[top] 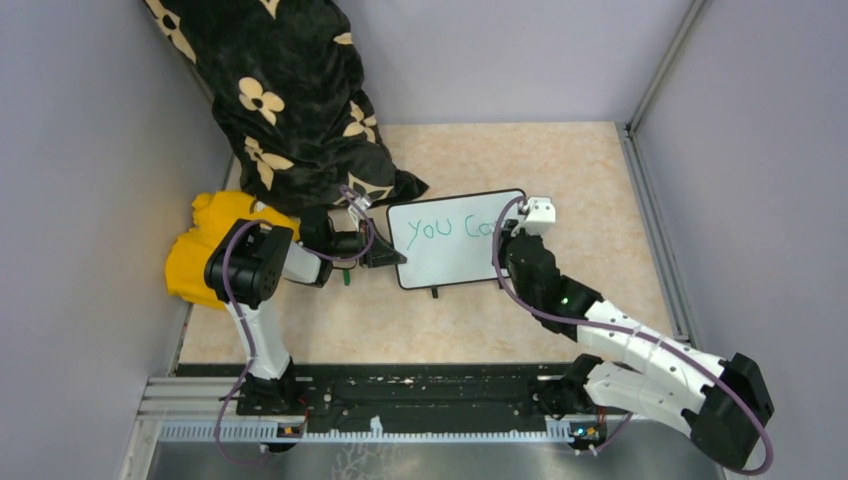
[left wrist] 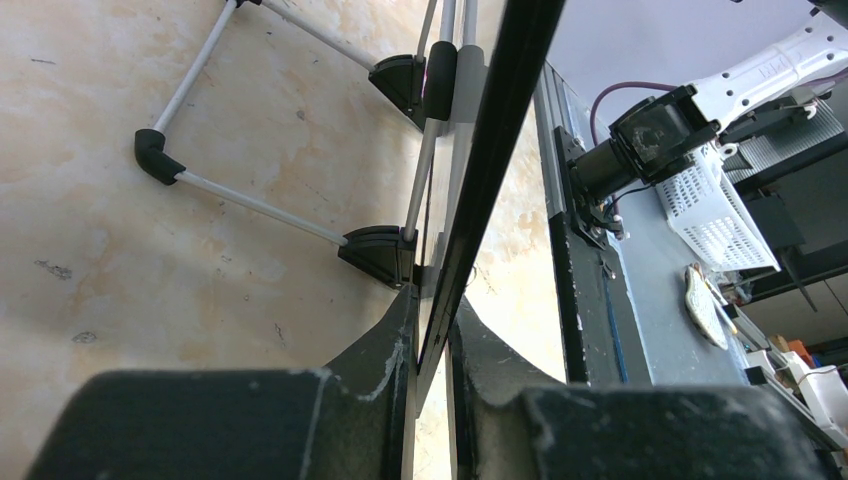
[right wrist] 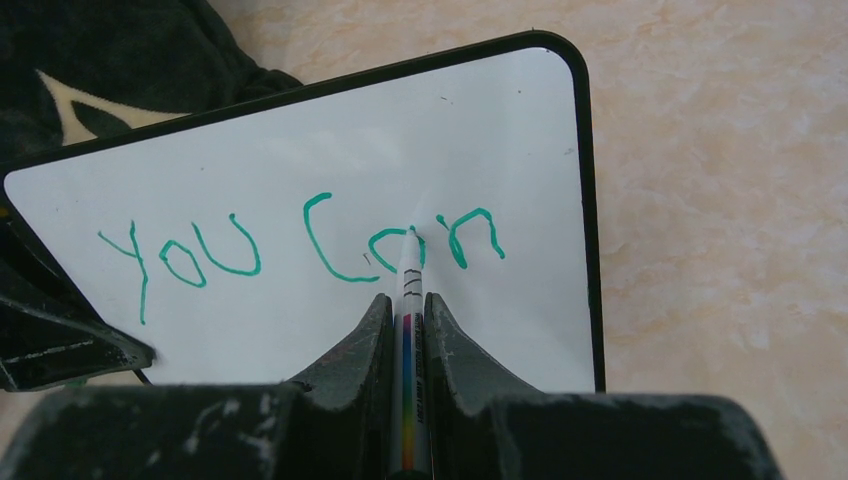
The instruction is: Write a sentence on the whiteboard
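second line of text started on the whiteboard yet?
No, the whiteboard carries only one line of green lettering, reading "you can".

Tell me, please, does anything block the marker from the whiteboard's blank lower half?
Nothing visible: the right tool holds the marker at the whiteboard, its lower half bare; the left tool clamps only its edge.

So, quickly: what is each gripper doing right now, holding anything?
The left gripper is closed on the edge of the whiteboard.
The right gripper is closed on a marker, tip at the whiteboard.
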### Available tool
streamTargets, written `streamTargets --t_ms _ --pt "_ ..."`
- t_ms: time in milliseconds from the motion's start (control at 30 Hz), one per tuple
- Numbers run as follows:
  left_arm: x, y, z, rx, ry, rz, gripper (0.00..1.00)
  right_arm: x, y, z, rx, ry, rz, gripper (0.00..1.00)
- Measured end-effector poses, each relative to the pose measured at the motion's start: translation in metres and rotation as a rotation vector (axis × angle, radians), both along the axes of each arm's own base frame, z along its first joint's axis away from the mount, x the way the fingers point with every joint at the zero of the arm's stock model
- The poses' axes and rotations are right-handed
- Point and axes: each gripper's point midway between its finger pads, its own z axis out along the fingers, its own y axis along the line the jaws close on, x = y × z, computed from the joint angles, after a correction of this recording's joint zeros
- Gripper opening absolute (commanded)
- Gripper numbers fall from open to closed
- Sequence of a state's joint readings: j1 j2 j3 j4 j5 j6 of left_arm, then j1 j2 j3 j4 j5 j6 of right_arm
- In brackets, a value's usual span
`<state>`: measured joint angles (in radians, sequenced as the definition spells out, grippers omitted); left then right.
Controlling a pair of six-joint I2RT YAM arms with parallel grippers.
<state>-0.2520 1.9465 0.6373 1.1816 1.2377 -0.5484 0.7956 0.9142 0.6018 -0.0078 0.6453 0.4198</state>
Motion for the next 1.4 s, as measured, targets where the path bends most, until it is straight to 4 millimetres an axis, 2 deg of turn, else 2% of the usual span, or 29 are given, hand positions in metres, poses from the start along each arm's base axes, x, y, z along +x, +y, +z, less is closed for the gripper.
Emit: streamTargets --t_ms 533,900,1033,1167,1233,1300,1400 --pt "0.0 0.0 0.0 0.0 0.0 0.001 0.18 -0.009 -0.009 -0.016 -0.004 0.028 -0.006 0.0" --pt "0.0 0.0 0.0 0.0 -0.001 0.001 0.2 -0.015 -0.01 -0.013 0.009 0.03 0.014 0.0" --pt "0.0 0.0 0.0 0.0 0.003 0.0 0.21 -0.019 -0.002 0.005 0.052 0.002 0.067 0.0" --pt "0.0 0.0 0.0 0.0 0.009 0.001 0.22 -0.021 0.013 0.035 0.09 -0.045 0.128 0.0" --pt "0.0 0.0 0.0 -0.001 0.013 0.001 0.23 -0.024 0.022 0.043 0.098 -0.062 0.158 0.0" --pt "0.0 0.0 0.0 -0.001 0.017 0.002 0.25 -0.028 0.034 0.045 0.094 -0.068 0.195 0.0" --pt "0.0 0.0 0.001 -0.003 0.025 0.004 0.27 -0.032 0.049 0.034 0.061 -0.048 0.232 0.0"
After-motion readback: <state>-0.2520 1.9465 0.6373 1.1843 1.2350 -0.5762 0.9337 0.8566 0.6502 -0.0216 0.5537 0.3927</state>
